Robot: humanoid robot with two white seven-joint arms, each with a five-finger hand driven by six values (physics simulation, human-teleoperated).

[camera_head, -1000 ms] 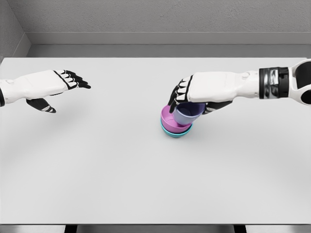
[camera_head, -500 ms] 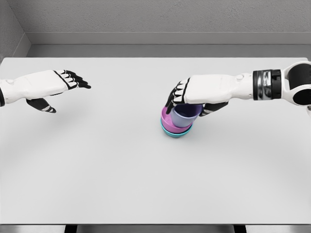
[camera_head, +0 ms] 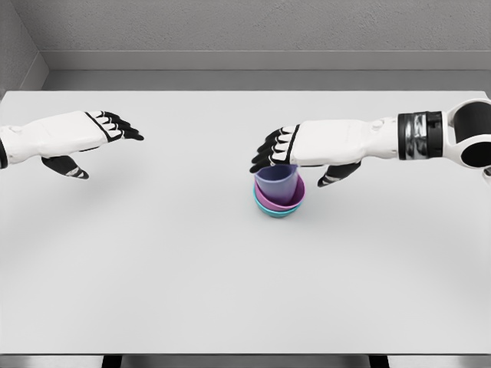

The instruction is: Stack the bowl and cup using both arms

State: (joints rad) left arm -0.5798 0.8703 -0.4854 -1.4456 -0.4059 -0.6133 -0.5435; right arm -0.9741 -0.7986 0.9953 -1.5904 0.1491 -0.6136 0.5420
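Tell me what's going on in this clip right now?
The right hand hovers with fingers spread just above a purple cup, which sits inside a pink bowl nested in a teal bowl on the table. The left hand is held open at the left, holding nothing.

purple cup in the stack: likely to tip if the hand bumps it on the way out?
Possibly. The purple cup stands taller than the pink bowl that seats it, so a knock at the rim could rock it. The bowl walls probably limit sliding. It looks rigid and thin-walled, likely light, so the right hand could nudge it easily.
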